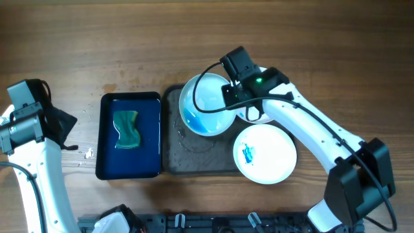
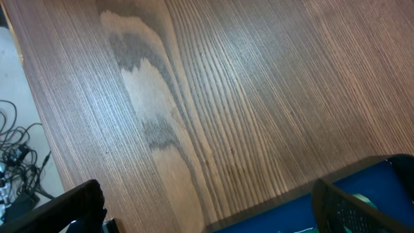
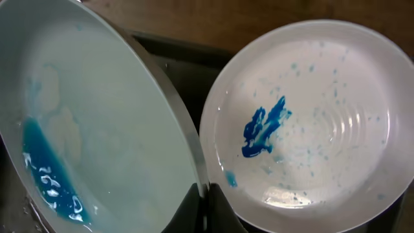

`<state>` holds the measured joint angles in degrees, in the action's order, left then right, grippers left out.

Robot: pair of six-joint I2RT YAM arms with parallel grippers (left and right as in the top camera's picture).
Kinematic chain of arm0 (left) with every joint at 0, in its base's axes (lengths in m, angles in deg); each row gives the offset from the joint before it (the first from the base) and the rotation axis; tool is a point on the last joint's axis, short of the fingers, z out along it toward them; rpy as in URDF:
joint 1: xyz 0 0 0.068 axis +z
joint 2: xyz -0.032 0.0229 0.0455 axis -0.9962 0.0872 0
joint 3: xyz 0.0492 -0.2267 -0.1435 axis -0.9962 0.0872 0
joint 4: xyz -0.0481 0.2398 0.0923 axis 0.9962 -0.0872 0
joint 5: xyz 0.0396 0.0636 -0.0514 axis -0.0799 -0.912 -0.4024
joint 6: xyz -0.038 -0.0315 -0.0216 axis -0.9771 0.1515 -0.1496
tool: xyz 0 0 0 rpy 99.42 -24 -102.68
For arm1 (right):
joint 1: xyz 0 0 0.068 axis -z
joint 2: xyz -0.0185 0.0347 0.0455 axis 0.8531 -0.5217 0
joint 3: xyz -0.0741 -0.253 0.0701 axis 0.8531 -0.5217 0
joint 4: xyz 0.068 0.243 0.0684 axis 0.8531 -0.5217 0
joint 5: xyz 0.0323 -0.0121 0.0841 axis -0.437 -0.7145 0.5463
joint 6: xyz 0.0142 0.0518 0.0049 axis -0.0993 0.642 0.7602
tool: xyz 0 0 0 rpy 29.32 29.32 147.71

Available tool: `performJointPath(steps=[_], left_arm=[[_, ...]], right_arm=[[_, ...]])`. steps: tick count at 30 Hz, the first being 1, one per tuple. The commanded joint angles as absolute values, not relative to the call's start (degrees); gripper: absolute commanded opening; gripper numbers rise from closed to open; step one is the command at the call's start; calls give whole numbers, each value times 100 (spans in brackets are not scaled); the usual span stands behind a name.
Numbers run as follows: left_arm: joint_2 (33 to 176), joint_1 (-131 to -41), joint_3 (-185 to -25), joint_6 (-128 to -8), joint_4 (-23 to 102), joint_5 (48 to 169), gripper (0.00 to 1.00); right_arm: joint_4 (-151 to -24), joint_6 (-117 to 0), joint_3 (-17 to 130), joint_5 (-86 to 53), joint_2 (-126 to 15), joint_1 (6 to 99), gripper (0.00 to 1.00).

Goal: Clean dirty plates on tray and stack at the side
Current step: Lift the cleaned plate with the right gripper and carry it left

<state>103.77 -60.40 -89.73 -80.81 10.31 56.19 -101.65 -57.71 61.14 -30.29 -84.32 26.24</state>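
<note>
1. Above the tray [image 1: 194, 155], toward its far side: 1 tilted plate [image 1: 206, 103], rim pinched between the closed fingers of the right gripper [image 3: 206, 204]. Gripped edge raised, opposite edge low over the tray, hollow face turned up and to the left.
2. At the tray's right end: 1 flat plate [image 1: 265, 154], face up, blue scribble just left of centre. Near edge past the line of the tray's near rim; on the tray or beside it, cannot tell.
3. Under the right arm, between entries 1 and 2: sliver of a 3rd plate [image 1: 248, 117], mostly hidden.
4. Just left of the tray: blue tray [image 1: 149, 152] holding 1 green sponge [image 1: 126, 128]. Long axis front to back, crosswise to the tray's left-to-right long axis.
5. Far left, over the wooden table [image 1: 129, 39]: left gripper [image 2: 213, 210], fingers spread wide, nothing between them.
6. Overhead view only: all 3 plates, both trays, both arms, 1 green lamp [image 1: 259, 81] lit on the right wrist.
7. Right wrist view only: plate rim seated between the 2 fingers; fine blue speckle across the flat plate; blue liquid pooled along the tilted plate's low edge, seen close.
8. Left wrist view only: wood grain at close range, plus 1 corner of the blue tray behind the right-hand finger.
</note>
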Motion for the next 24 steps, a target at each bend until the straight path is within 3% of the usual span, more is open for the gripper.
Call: performJointPath(steps=[1, 24], left_arm=[[10398, -6007, -9011, -8201, 1024, 5525, 100], [10398, -6007, -9011, -8201, 1026, 5525, 100]], right_arm=[[-10234, -5904, 6564, -3147, -8250, 2637, 4], [-9821, -6140, 7875, -2961, -8677, 1778, 5]])
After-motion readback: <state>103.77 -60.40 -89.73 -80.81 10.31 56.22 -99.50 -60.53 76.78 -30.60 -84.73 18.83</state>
